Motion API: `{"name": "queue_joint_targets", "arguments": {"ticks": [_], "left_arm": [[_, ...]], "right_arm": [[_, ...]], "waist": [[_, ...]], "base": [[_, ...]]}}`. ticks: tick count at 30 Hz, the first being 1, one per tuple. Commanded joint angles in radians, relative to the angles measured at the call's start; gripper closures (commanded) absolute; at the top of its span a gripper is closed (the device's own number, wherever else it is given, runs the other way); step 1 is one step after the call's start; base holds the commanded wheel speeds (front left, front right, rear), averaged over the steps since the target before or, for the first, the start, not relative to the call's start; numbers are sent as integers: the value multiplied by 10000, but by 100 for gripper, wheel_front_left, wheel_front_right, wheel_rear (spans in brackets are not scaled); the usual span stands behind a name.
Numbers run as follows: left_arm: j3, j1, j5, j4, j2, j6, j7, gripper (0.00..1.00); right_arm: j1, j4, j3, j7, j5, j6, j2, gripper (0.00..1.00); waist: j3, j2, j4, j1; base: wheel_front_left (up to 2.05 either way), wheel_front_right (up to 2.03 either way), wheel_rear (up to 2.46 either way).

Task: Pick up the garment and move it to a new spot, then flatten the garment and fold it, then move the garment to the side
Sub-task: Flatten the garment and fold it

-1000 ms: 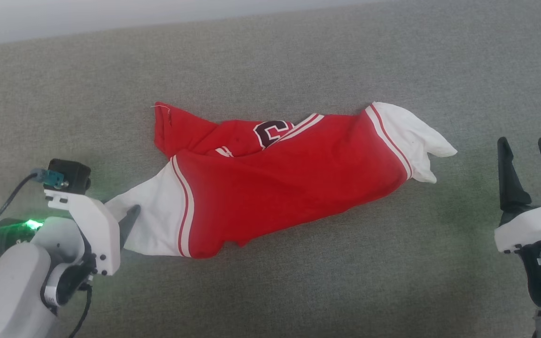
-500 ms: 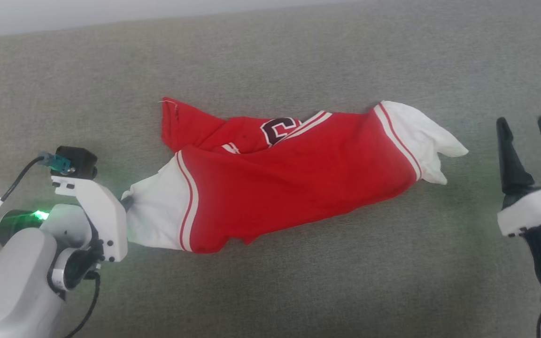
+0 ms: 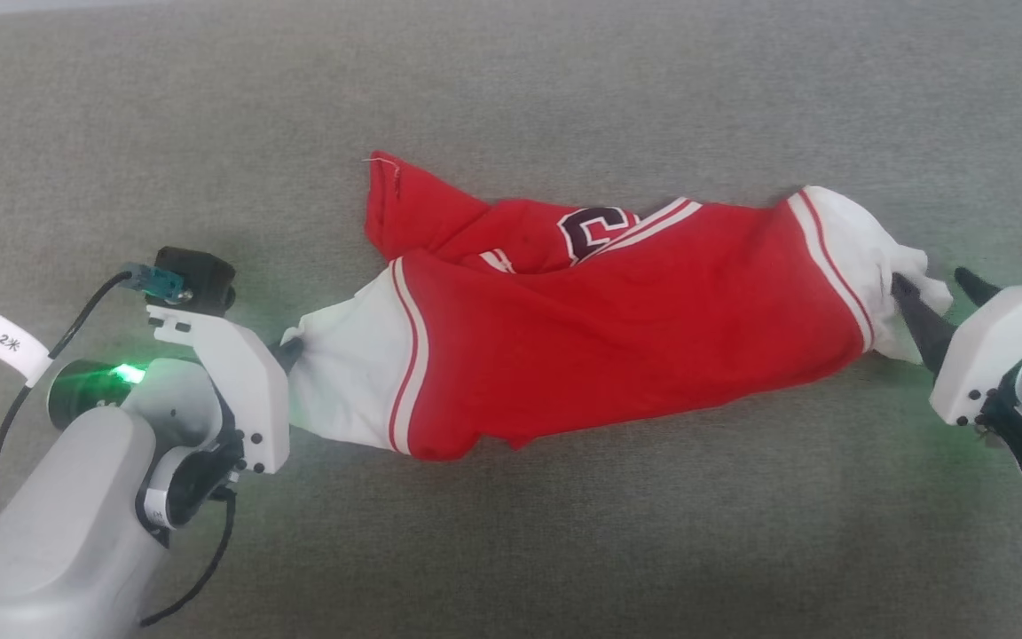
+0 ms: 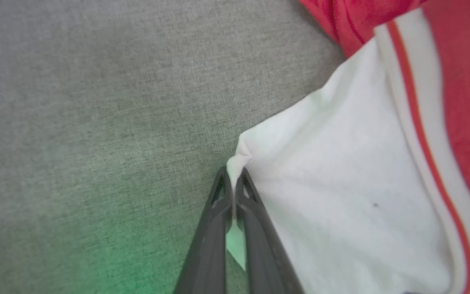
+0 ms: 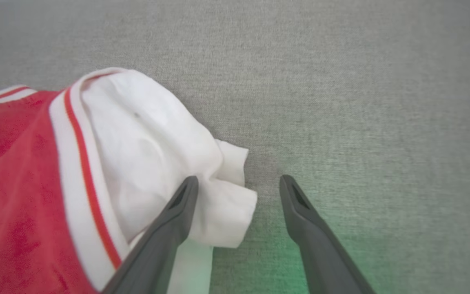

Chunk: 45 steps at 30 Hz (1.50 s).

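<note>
A crumpled red jersey T-shirt with white sleeves (image 3: 617,337) lies across the middle of the grey fabric surface (image 3: 511,550). The left tool (image 4: 231,179) is pinched tight on the T-shirt's left sleeve edge. The right tool (image 5: 239,181) is spread wide around the right sleeve's tip.

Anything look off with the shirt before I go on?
The garment lies crumpled, folded over itself so its dark print is half hidden. A loose thread sticks out at its far left corner.
</note>
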Motion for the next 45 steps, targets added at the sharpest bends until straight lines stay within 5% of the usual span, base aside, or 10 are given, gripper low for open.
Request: {"name": "queue_joint_targets", "arguments": {"ticks": [1,4,6,17,28,45], "left_arm": [[-278,267,147,243,-145,-29,121,100],[-323,221,145,221,-199,-33,93,100],[-327,179,136,224,-222,-29,60,100],[-77,-526,157,-123,145,89,232,100],[328,-2558,544,-1148,1170,-54,796,100],[350,-6155,1479,517,925,-569,-252,100]], "right_arm": [[-200,226,153,206,150,-9,-79,0],[-449,708,513,515,273,-9,-239,4],[-587,1014,806,601,290,-9,-368,100],[-1443,1252,1267,872,936,-13,-739,100],[-2635,470,773,824,965,-13,-481,100],[-5060,744,644,-120,76,-9,323,100]], "waist": [[84,0,124,0],[140,0,218,0],[167,0,265,0],[-525,0,301,0],[-2190,0,273,0],[-3311,0,379,0]], "base": [[0,0,0],[0,0,0],[0,0,0],[0,0,0],[0,0,0],[0,0,0]]}}
